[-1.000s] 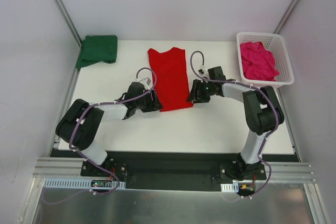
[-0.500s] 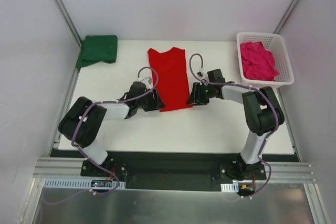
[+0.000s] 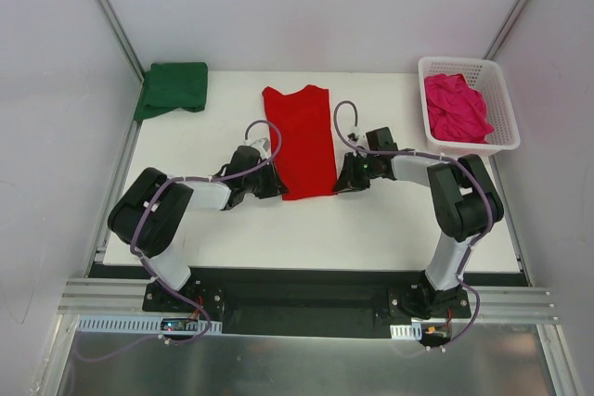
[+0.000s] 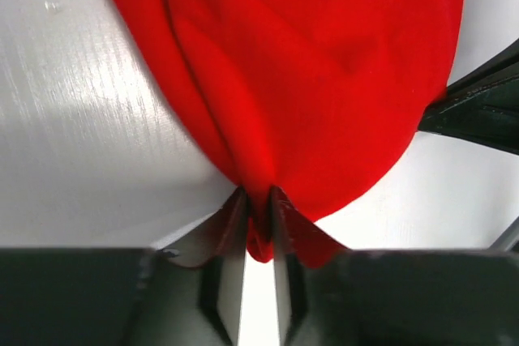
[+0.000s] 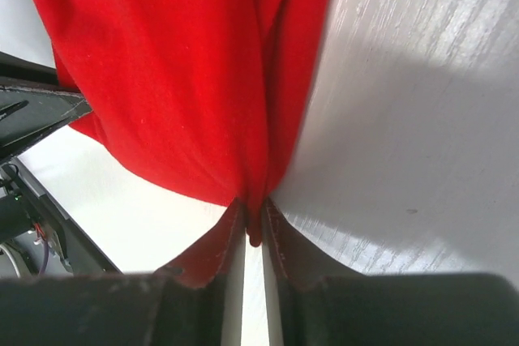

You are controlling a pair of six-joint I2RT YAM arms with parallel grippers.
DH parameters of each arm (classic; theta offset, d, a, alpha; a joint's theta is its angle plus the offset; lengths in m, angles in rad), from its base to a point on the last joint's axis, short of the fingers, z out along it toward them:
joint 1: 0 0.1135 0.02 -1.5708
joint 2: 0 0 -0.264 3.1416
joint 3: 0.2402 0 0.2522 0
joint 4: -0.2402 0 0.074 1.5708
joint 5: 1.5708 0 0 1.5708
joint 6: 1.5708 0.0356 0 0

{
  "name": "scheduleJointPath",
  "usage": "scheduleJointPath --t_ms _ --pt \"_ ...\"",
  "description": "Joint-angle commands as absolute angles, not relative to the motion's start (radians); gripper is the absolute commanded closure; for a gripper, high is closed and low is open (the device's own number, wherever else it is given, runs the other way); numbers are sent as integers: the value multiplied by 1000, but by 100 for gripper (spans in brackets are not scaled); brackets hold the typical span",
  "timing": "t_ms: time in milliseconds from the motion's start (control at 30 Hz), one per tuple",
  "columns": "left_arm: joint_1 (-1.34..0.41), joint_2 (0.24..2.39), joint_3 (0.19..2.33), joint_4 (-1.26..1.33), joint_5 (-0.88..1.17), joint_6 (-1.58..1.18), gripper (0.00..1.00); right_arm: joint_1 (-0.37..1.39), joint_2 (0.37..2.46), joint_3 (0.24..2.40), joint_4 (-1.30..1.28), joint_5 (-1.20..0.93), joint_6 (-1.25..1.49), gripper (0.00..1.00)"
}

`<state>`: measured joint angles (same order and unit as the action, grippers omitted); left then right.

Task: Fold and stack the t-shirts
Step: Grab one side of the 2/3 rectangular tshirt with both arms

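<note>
A bright red t-shirt (image 3: 302, 141) lies folded lengthwise in the middle of the white table. My left gripper (image 3: 277, 185) is shut on its near left corner, and the cloth (image 4: 308, 87) bunches between the jaws (image 4: 258, 200). My right gripper (image 3: 342, 180) is shut on the near right corner, with red cloth (image 5: 178, 79) pinched at its tips (image 5: 254, 210). A dark green t-shirt (image 3: 174, 87) lies folded at the far left corner. A magenta-pink t-shirt (image 3: 455, 107) is crumpled in the basket.
The white lattice basket (image 3: 501, 95) stands at the far right corner of the table (image 3: 371, 229). Grey walls and slanted metal frame posts (image 3: 111, 16) enclose the back and sides. The other arm's black finger (image 4: 478, 107) shows at the right of the left wrist view.
Both grippers have slid in under the red shirt's near corners and shut on the cloth. The near hem is now pulled narrower between them.
</note>
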<state>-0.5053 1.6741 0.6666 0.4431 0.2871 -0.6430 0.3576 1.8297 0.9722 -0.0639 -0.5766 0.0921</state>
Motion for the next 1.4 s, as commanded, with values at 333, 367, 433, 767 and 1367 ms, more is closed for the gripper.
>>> scheduleJointPath --t_ms 333,367,433,767,1367 --pt "-525 1623 594 379 328 -629 100 396 1720 890 -83 -577 87 95" --pt "-528 1599 575 371 330 -626 100 405 1706 868 -81 -572 94 95" --pt "-540 1571 555 344 328 -623 100 414 1678 844 -83 -566 103 95" --pt "-601 1280 390 189 319 -664 100 557 1481 707 -126 -502 167 96" --pt "-612 934 409 -90 287 -673 99 824 1187 676 -304 -233 267 96"
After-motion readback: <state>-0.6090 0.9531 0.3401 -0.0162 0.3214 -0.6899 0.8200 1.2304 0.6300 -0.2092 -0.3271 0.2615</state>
